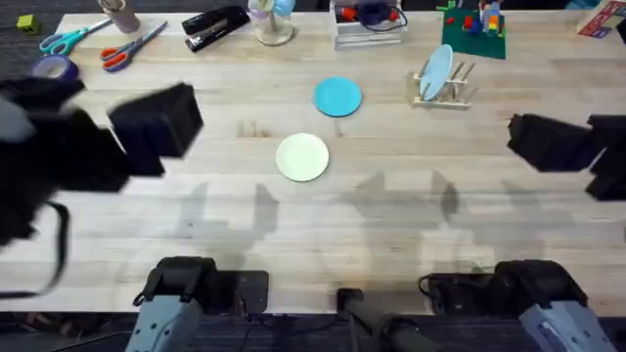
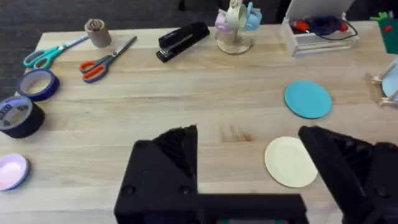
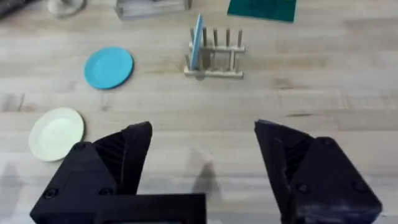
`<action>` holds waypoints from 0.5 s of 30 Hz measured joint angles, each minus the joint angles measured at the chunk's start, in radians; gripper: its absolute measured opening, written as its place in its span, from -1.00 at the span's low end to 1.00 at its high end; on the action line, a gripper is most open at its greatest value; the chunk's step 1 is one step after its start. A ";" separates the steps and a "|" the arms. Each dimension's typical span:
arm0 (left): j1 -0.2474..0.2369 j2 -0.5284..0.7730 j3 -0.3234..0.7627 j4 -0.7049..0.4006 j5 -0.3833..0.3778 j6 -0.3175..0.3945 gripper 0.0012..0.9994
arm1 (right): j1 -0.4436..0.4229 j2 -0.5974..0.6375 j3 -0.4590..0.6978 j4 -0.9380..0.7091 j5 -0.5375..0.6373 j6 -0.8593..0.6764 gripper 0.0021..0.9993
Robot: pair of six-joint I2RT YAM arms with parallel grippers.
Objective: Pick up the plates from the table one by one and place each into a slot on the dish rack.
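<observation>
A cream plate (image 1: 302,156) lies flat at the middle of the table (image 1: 391,244), and a turquoise plate (image 1: 337,97) lies flat just behind it. The wooden dish rack (image 1: 448,86) stands to the back right with a pale light-blue plate (image 1: 433,71) upright in one slot. My left gripper (image 1: 156,125) hovers open at the left, well short of the cream plate (image 2: 287,162) and the turquoise plate (image 2: 307,99). My right gripper (image 1: 536,143) hangs open at the right, holding nothing, with the rack (image 3: 214,56), the turquoise plate (image 3: 109,67) and the cream plate (image 3: 56,132) ahead of it.
Along the back edge are scissors (image 1: 132,46), a stapler (image 1: 215,27), a mug tree (image 1: 272,24), a white organiser (image 1: 369,24) and a green board with toys (image 1: 474,34). Tape rolls (image 2: 28,99) and a pink disc (image 2: 11,171) sit at the far left.
</observation>
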State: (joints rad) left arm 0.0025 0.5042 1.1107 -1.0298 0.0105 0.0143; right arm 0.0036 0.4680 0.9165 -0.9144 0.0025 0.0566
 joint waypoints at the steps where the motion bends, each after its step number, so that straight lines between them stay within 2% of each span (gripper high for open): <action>1: 0.000 0.035 0.042 -0.025 0.000 0.000 0.99 | 0.000 0.035 0.033 -0.024 0.000 0.000 0.99; 8: 0.000 0.292 0.341 -0.270 0.000 0.000 0.99 | 0.000 0.285 0.249 -0.188 0.000 0.000 0.99; 15: 0.000 0.509 0.560 -0.458 0.048 0.000 0.99 | 0.000 0.498 0.445 -0.351 0.000 0.000 0.99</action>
State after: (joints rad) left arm 0.0025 1.0132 1.6709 -1.4875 0.0580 0.0143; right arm 0.0036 0.9665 1.3617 -1.2652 0.0021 0.0563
